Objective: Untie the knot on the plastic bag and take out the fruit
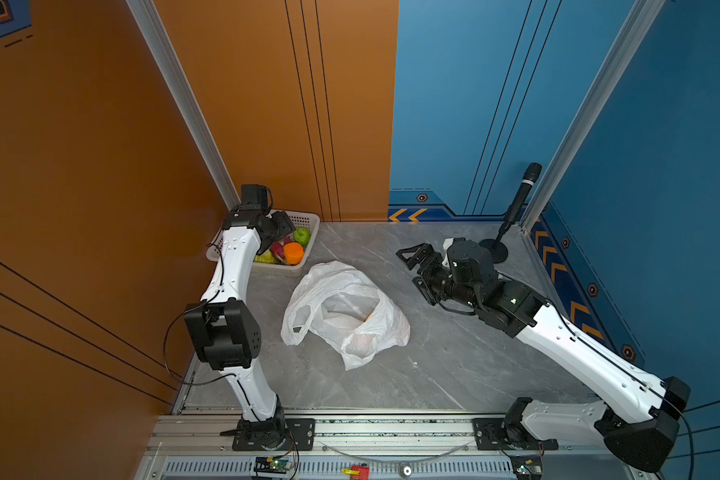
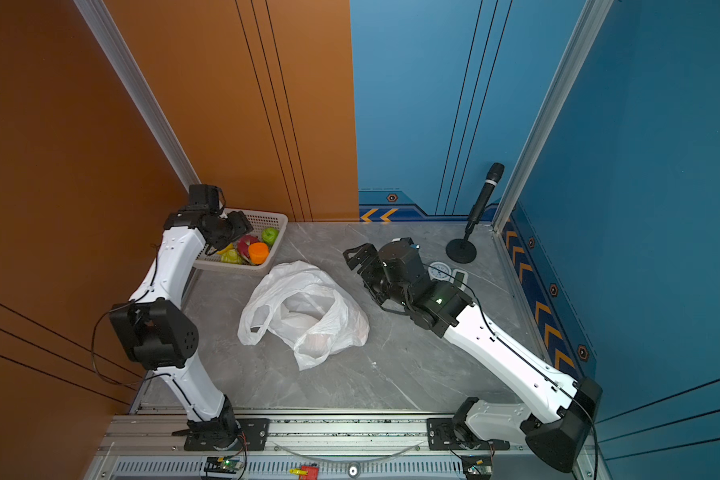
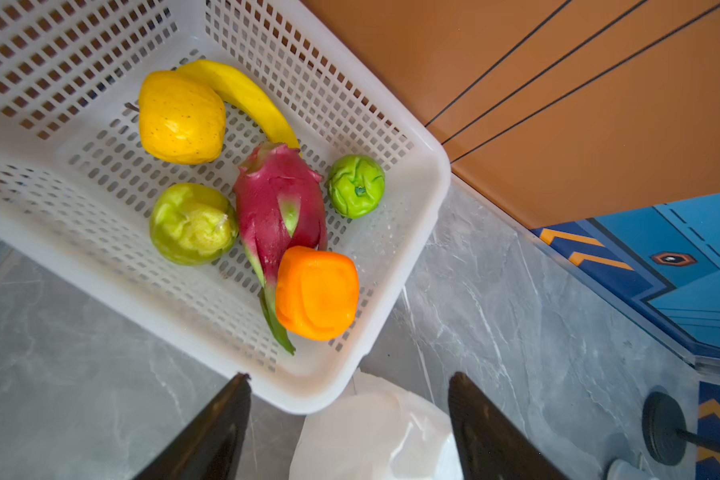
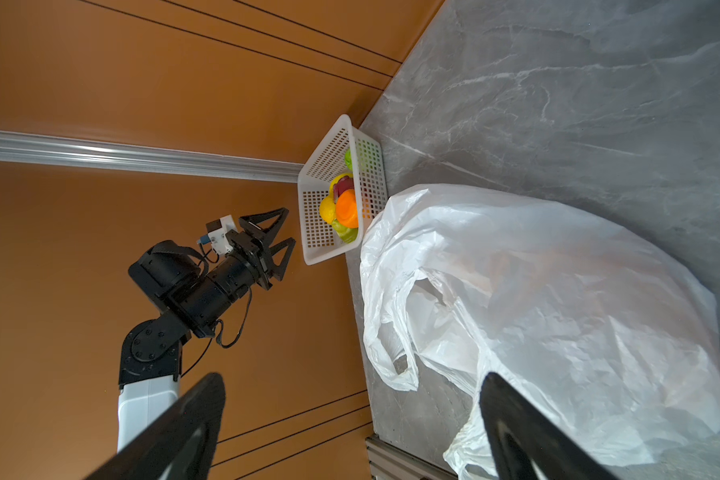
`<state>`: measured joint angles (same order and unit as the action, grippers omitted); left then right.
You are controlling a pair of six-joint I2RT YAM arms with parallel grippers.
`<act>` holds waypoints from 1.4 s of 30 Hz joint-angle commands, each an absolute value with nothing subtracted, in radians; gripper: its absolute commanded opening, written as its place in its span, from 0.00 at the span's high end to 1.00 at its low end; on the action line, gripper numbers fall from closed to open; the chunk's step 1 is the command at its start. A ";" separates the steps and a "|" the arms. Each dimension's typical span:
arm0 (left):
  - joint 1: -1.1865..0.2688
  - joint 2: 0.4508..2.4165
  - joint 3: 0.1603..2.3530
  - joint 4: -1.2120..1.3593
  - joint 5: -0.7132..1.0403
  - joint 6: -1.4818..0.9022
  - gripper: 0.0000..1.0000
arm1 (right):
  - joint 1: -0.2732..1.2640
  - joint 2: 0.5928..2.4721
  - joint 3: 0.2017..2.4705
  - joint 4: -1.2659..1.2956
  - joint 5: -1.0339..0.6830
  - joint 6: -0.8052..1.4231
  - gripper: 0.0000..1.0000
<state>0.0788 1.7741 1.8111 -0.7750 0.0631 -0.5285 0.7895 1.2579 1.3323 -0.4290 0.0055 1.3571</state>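
Observation:
The white plastic bag (image 1: 341,307) (image 2: 304,311) lies slumped at the table's middle with its mouth gaping. Its handle loops (image 1: 296,328) lie loose, and no knot shows in any view. A bit of orange fruit (image 1: 368,318) peeks out inside it. In the white mesh basket (image 3: 425,166) lie an orange fruit (image 3: 316,293), a dragon fruit (image 3: 279,203), a green one (image 3: 356,186), a yellow-green one (image 3: 192,224) and a yellow one (image 3: 181,118). My left gripper (image 3: 350,376) (image 1: 281,230) hangs open and empty above the basket. My right gripper (image 1: 412,270) (image 4: 352,378) is open and empty, right of the bag.
A banana (image 3: 246,95) lies in the basket, which sits in the back left corner against the orange wall. A microphone on a round stand (image 1: 516,208) is at the back right, with a small white dial (image 2: 439,270) near it. An aluminium rail (image 1: 391,428) runs along the front.

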 commanded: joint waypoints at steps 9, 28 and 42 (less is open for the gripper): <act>-0.099 1.402 1.486 -0.802 0.086 -0.575 0.31 | 0.879 1.484 1.564 -0.612 -0.021 1.122 0.20; -0.339 1.155 1.191 -0.929 0.079 -0.549 0.40 | 0.932 1.867 1.703 -0.738 -0.061 0.999 0.57; -0.489 1.332 1.135 -0.840 0.157 -0.469 0.40 | 0.919 1.884 1.566 -0.838 0.047 0.926 0.58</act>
